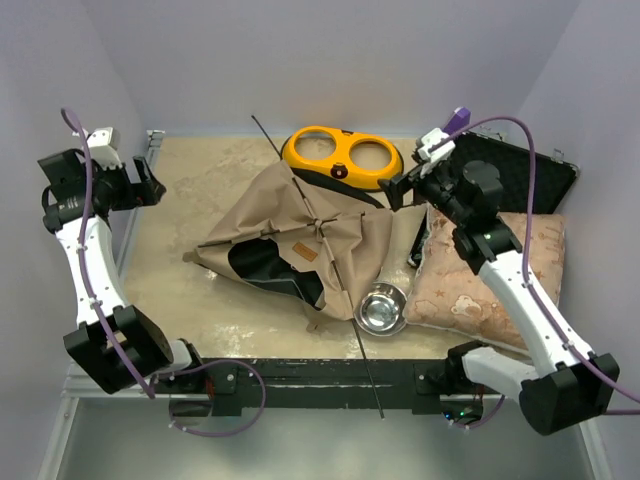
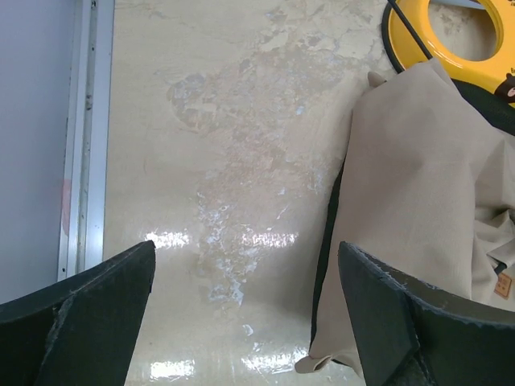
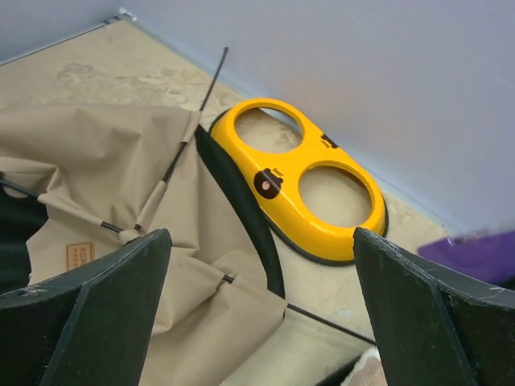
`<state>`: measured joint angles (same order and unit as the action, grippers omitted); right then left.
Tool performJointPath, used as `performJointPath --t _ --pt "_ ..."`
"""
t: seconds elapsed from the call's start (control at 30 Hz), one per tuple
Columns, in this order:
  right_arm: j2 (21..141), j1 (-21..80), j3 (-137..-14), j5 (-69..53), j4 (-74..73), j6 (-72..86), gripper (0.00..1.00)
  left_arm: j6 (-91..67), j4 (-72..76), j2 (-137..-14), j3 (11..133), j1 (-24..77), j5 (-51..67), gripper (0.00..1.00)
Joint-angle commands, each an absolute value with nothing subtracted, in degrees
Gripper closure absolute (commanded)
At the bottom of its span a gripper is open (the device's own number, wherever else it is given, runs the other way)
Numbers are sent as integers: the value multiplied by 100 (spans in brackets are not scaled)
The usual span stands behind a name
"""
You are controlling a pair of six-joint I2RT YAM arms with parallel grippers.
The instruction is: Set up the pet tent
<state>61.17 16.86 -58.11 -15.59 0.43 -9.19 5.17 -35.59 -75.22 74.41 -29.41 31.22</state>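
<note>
**Top view.** The tent (image 1: 330, 235) lies collapsed and crumpled at the middle of the table (image 1: 195, 200), with thin black poles (image 1: 367, 365) crossing it. One of them reaches past the near edge. A yellow feeder (image 1: 342, 158) touches the tent's far side. A steel bowl (image 1: 383, 308) sits at its near right corner, beside a cushion (image 1: 500, 275). The left gripper (image 1: 152, 186) hangs at the far left. The right gripper (image 1: 398, 192) hangs over the tent's far right edge.

**Left wrist view.** The left gripper (image 2: 245, 257) is spread wide and empty above the bare table (image 2: 225, 121). The tent (image 2: 410, 201) lies just beside its right finger.

**Right wrist view.** The right gripper (image 3: 261, 241) is spread wide and empty. Below it are the tent (image 3: 105, 161), a brown label (image 3: 79, 256) on the fabric, and the feeder (image 3: 298, 177).
</note>
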Motion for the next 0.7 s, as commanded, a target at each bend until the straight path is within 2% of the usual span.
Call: performJointPath --t 0.0,0.07,0.2,0.3,0.4,0.47,0.53,0.67 --pt "6512 1792 -6433 -2812 -97 -1582 2 501 -3866 -7576 7979 -2883 3207 0" --pt "6714 2160 -6609 -2813 -97 -1906 2 597 -4139 -7594 8130 -2979 3592 0" --pt "7057 3197 -6837 -2698 -35 -2819 5 764 -4262 -7392 7806 -3427 5567 0" --pt "7434 3848 -7066 -2970 71 -3382 10 1788 -5006 -7348 7769 -3472 6388 0" --pt "7926 4279 -7373 -3190 9 -3875 11 3158 -6445 -7444 7883 -3463 6521 3" --pt "8304 4517 -7593 -3269 -219 -4182 12 4012 -7431 -7663 7945 -3472 6583 8" --pt "8673 4719 -7743 -3339 -246 -4315 14 3903 -7489 -7752 7683 -3472 6548 20" --pt "9253 5132 -7954 -3279 -36 -4316 18 3483 -7217 -7568 7638 -3454 6267 26"
